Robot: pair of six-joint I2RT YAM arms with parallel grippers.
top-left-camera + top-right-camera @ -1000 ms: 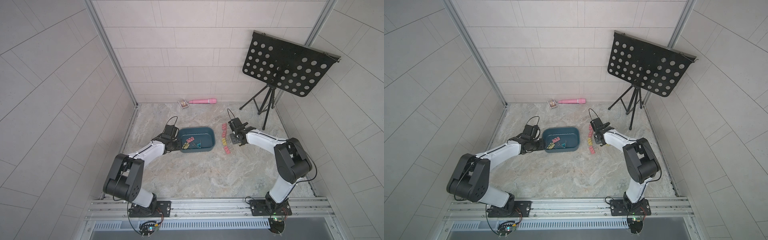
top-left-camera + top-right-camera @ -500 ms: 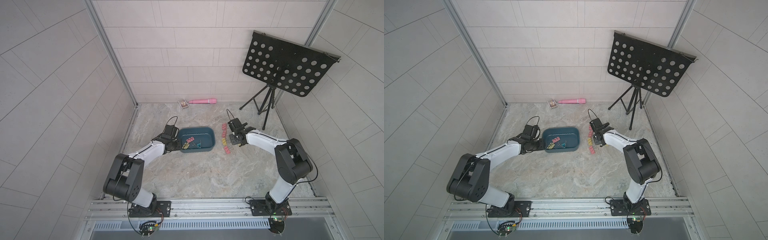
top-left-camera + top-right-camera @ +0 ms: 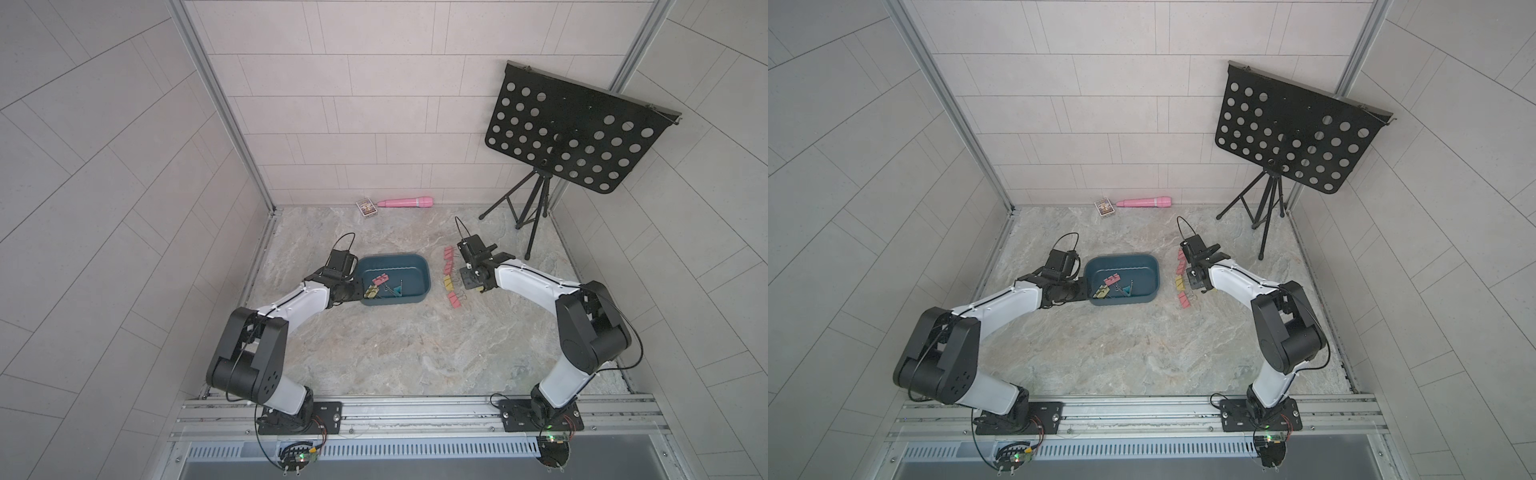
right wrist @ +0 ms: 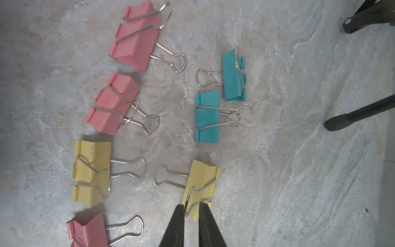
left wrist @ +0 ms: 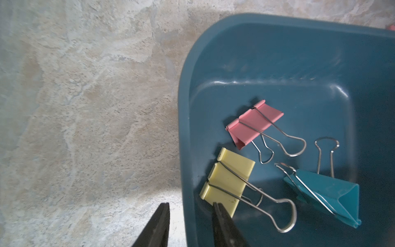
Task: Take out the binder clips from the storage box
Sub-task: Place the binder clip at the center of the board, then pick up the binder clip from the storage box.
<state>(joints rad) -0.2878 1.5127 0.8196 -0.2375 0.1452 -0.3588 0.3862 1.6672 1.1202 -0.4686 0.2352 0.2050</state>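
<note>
The dark teal storage box [image 3: 415, 266] [image 3: 1142, 259] sits mid-floor. Three binder clips lie in it: pink [image 5: 254, 124], yellow [image 5: 228, 179] and teal [image 5: 327, 192]. My left gripper [image 5: 190, 204] [image 3: 358, 291] straddles the box's left rim [image 5: 188, 85], one finger outside and one inside, open around it. Right of the box, several binder clips [image 3: 449, 274] lie on the floor in pink [image 4: 136, 40], yellow [image 4: 92, 171] and teal [image 4: 207, 119]. My right gripper [image 4: 191, 205] [image 3: 473, 286] stands low over a yellow clip [image 4: 201, 184]. Its jaws are slightly apart, with the clip's wire handle between them.
A black music stand [image 3: 573, 137] on a tripod [image 3: 528, 216] stands at the back right; one foot [image 4: 342, 122] lies near the clips on the floor. A pink cylinder [image 3: 405, 203] and a small card box [image 3: 367, 208] lie along the back wall. Tiled walls close three sides.
The right gripper's jaws have parted a little around the yellow clip's handle. The left arm and the box have not moved.
</note>
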